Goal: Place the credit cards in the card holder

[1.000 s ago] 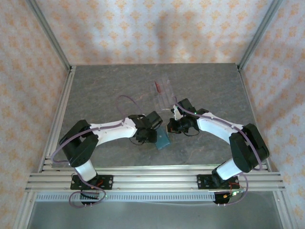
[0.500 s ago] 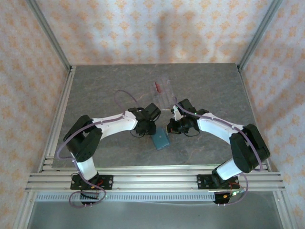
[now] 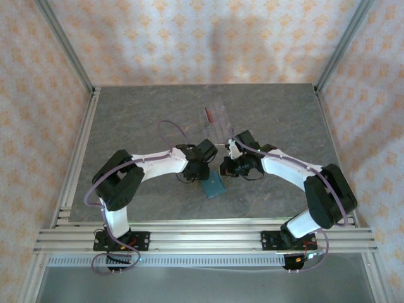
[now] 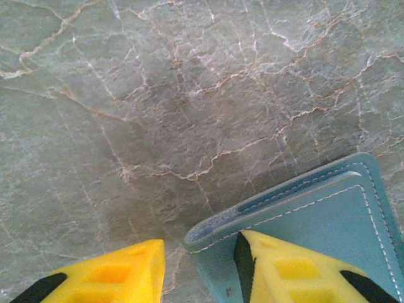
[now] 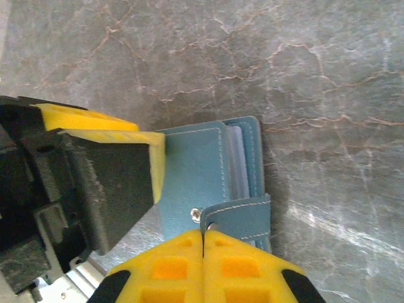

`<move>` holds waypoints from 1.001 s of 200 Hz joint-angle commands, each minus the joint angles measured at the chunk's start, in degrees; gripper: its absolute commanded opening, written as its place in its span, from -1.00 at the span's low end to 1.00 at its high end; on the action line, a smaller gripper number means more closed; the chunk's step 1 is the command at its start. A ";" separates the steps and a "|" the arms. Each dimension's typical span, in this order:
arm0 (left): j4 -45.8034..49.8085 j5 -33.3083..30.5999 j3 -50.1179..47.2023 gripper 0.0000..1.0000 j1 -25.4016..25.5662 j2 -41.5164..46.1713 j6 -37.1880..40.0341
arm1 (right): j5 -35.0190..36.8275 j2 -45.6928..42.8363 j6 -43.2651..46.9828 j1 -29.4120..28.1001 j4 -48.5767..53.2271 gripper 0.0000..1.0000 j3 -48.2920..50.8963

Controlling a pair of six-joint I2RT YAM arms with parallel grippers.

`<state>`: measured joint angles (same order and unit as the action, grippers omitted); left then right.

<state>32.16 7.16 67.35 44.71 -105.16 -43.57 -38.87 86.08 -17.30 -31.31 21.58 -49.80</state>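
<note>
Right end effector (image 5: 203, 243), its fingers pressed together, sits at the snap strap (image 5: 243, 207) of the teal card holder (image 5: 189, 164), low in the right wrist view. The strap's end runs in under the tips and looks pinched, though I cannot be sure. Left end effector (image 4: 199, 255) is released, its fingers apart and straddling the holder's corner, one over the stitched cover, the other above bare tabletop (image 4: 158, 95). My reading is that one pins the holder flat while the other works the strap so the holder opens. In the overhead view the holder lies just below centre, and the credit cards (image 3: 209, 115), one dark red, lie well apart toward the upper middle, untouched. Left arm (image 3: 158, 165) and right arm (image 3: 290, 167) bend inward from the lower corners, wrists meeting over the holder.
</note>
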 commanded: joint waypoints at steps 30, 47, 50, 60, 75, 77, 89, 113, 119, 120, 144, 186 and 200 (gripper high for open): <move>-0.18 0.83 -0.73 -0.26 1.52 -2.06 -0.81 | -4.64 2.00 -1.14 -0.89 -3.47 -1.00 1.15; -0.29 0.84 -0.88 -0.26 1.61 -2.24 -0.85 | -5.31 2.85 -0.93 -1.53 -3.52 -1.00 1.63; -0.34 0.88 -0.90 -0.26 1.68 -2.24 -0.89 | -5.26 2.97 -0.97 -1.62 -3.49 -1.00 1.63; -0.35 0.92 -0.95 -0.26 1.64 -2.24 -0.90 | -5.18 3.41 -0.90 -1.98 -3.31 -1.00 1.81; -0.38 0.88 -0.99 -0.26 1.64 -2.24 -0.94 | -5.16 3.78 -1.02 -2.34 -3.16 -1.00 2.14; -0.42 0.89 -0.99 -0.26 1.62 -2.24 -0.96 | -5.18 3.86 -1.06 -2.48 -3.16 -1.00 2.24; -0.52 0.99 -1.08 -0.26 1.63 -2.24 -0.99 | -5.29 4.01 -1.15 -2.66 -3.25 -1.00 2.30; -0.61 1.02 -0.99 -0.26 1.61 -2.33 -0.99 | -5.53 4.69 -0.90 -3.14 -2.57 -1.00 1.93; -0.61 1.02 -0.99 -0.26 1.57 -2.33 -0.99 | -5.44 4.90 -0.76 -3.26 -2.21 -1.00 1.84; -0.57 1.02 -0.99 -0.26 1.59 -2.33 -0.99 | -5.47 4.94 -0.78 -3.29 -2.14 -1.00 1.82; -0.86 1.02 -1.08 -0.26 1.67 -2.30 -0.99 | -5.58 5.73 -0.72 -3.66 -2.13 -1.00 1.89; -0.97 1.35 -0.99 -0.26 1.61 -2.59 -0.81 | -5.94 7.48 -0.48 -4.33 -1.94 -1.00 1.37; -1.14 1.37 -0.99 -0.26 1.68 -2.59 -0.81 | -5.85 7.67 -0.45 -4.46 -1.98 -1.00 1.37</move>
<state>30.79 7.60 67.35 45.41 -105.49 -43.64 -44.01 92.58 -17.93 -35.00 19.00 -48.10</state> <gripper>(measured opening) 0.369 0.041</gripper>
